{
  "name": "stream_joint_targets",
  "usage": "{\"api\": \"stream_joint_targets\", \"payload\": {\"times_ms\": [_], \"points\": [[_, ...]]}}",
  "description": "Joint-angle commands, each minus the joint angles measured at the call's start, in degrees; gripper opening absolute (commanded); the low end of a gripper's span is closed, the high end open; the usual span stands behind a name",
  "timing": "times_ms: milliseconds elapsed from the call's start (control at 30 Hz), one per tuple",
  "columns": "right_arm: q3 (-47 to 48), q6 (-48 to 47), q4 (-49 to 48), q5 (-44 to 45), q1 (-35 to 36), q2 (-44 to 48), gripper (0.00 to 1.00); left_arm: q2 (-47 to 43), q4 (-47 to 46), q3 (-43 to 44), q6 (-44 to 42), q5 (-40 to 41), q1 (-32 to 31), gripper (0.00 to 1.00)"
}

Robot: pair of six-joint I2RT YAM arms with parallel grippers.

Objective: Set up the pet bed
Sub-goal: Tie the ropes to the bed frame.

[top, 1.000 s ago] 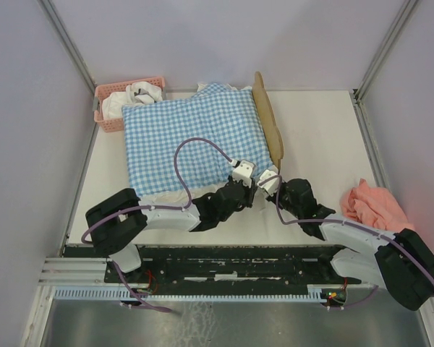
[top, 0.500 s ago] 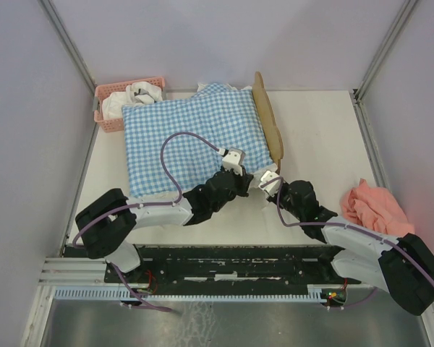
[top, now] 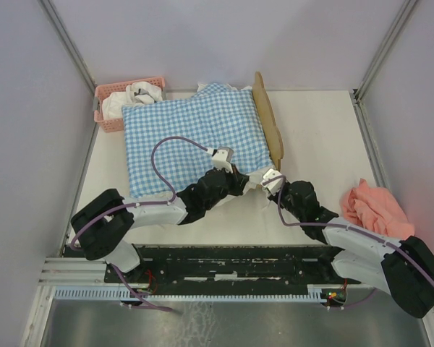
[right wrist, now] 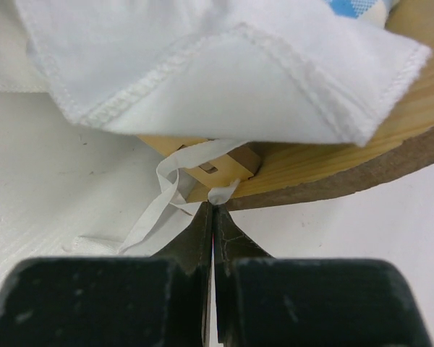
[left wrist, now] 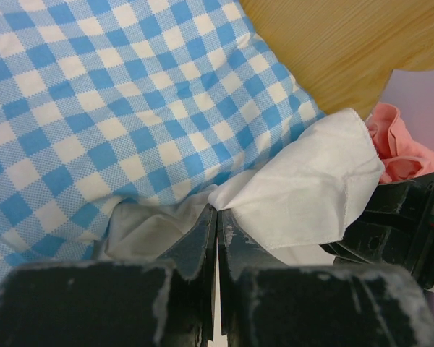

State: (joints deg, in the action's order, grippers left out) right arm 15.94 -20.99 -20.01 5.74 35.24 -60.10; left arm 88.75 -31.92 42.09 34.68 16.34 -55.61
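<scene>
Wooden bed (top: 269, 126) stands at far mid-table, mostly covered by gingham bedding (top: 192, 137). Left wrist view: left claw (left wrist: 217, 213) is closed, pinching the white ruffle (left wrist: 304, 188). Right wrist view: right claw (right wrist: 213, 211) is closed on a white ribbon (right wrist: 161, 199) below the bed edge.

**Desk:** Any lettering legible on the gingham bedding (top: 195, 137) or the wood of the pet bed (top: 269, 123)?

**Photographer:** None. The white fabric strip (right wrist: 148, 217) hanging by the bed's near corner shows no print that can be read. The pink basket (top: 107, 124), far left on the tabletop, shows none either.
</scene>
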Motion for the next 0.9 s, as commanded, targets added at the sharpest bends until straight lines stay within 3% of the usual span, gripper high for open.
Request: {"api": "stream_joint_targets", "payload": {"times_ms": [0,433,567,733,867], "points": [[4.03,1.75,-1.27,3.16,-0.09,0.95,0.02,-0.09,-3.92,-0.37,5.64,-1.63,0.82,0.05],[3.03,-0.25,-5.03,-3.66,0.01,0.48,0.02,-1.79,-2.47,-1.40,8.38,-3.06,2.41,0.06],[2.14,-3.56,-1.27,-8.04,0.02,3.17,0.02,-2.16,-2.62,-2.10,8.98,-2.96,2.94,0.07],[-6.00,-8.71,-8.54,-9.96,0.01,9.64,0.02,-1.43,-1.70,-1.01,9.18,-3.88,3.28,0.07],[-3.58,-11.46,-4.71,-8.73,0.04,7.66,0.02,-1.42,-1.59,-0.69,9.48,-4.06,3.36,0.08]]}}
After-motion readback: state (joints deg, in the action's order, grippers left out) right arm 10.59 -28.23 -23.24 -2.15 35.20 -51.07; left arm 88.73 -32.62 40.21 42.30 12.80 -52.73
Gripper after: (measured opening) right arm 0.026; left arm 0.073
